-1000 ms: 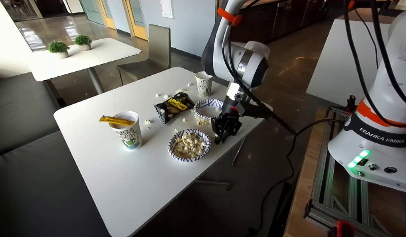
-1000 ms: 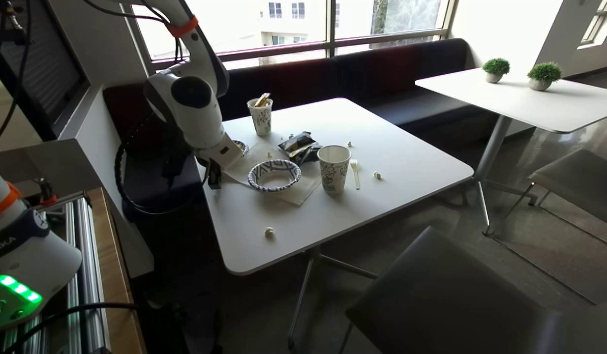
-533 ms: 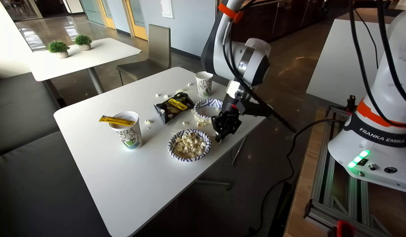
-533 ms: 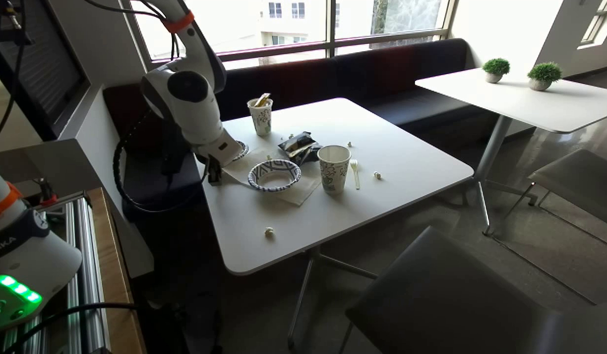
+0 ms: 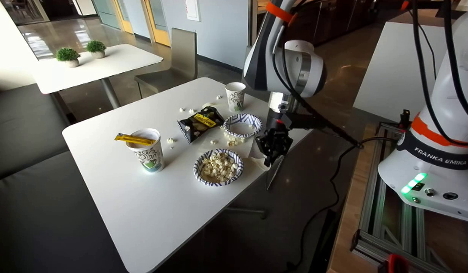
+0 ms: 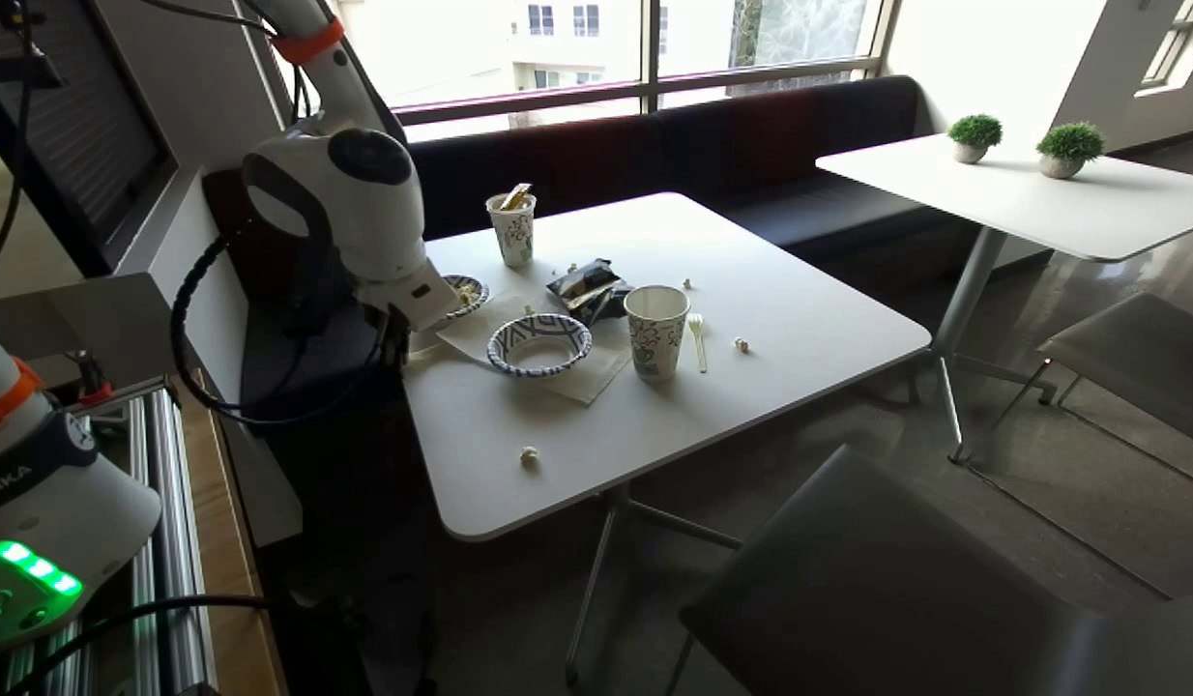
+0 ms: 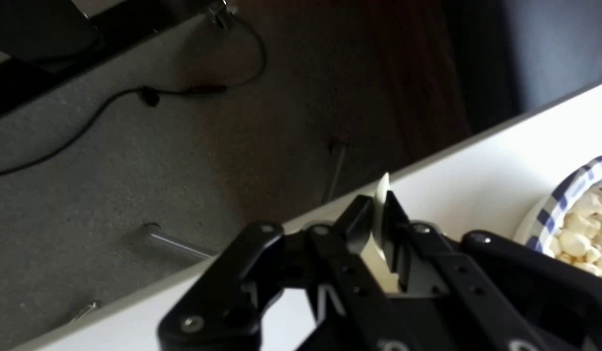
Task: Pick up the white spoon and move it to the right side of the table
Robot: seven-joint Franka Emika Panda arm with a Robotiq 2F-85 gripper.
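Hemmed in on its tabletop side, the gripper [image 7: 377, 201] hangs at the edge of a white table [image 5: 154, 212], a bowl of popcorn [image 5: 196, 168] just beside it, a second patterned bowl [image 6: 538, 329] near, and a snack bag [image 5: 201, 123] and paper cup [image 6: 656, 333] farther in. Off the edge, open room lies above the dark floor [image 5: 308, 167], with a looping black cable [image 6: 178, 314] hanging there. Bare tabletop stretches to a corner past a second cup [image 5: 148, 157] holding a yellow stick [image 5: 135, 139], and to another corner with a single popcorn piece [image 6: 529, 456] in the way.
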